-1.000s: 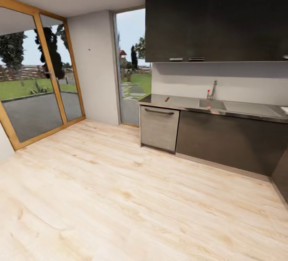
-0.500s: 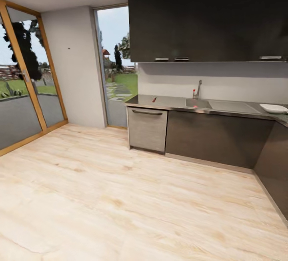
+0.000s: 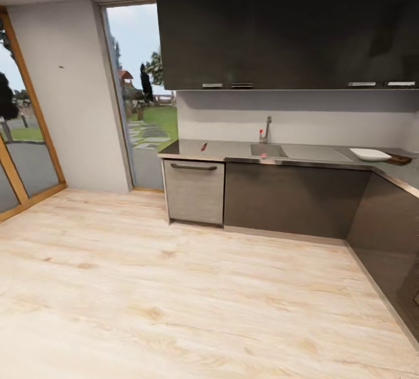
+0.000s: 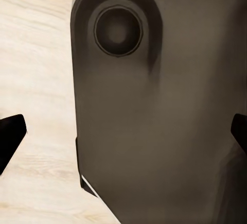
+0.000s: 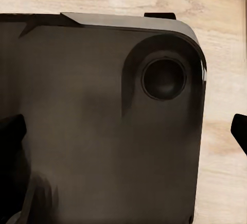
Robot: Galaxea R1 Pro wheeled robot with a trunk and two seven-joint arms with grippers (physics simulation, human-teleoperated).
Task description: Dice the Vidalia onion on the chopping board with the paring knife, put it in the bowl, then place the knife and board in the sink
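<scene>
We see the kitchen from across the pale wood floor (image 3: 174, 286), with the countertop (image 3: 233, 149) running along the far wall under dark upper cabinets (image 3: 279, 24). The sink (image 3: 267, 150) sits about mid-run of the countertop, chrome tap (image 3: 266, 129) with a red knob at its back edge, drainboard (image 3: 317, 153) on its right side. A small pinkish-red spot at the sink's front edge looks like the Vidalia onion (image 3: 263, 155), too small to be sure. The paring knife (image 3: 203, 146) lies on the countertop near its left end, red handle visible, above the grey dishwasher front (image 3: 194, 192). The bowl (image 3: 370, 154) sits on the countertop toward the right corner, past the drainboard, and the chopping board (image 3: 399, 159) lies just beside it at the corner, partly behind the bowl; we cannot tell if they touch. Glass doors (image 3: 139, 123) stand left of the cabinets. In the left wrist view the left gripper (image 4: 123, 134) has its dark fingertips (image 4: 10, 134) spread wide at the frame edges, nothing between them, over a dark robot body panel (image 4: 164, 131) and floor. Right gripper (image 5: 123, 131) likewise spread apart and empty, over the same kind of panel (image 5: 92, 131).
</scene>
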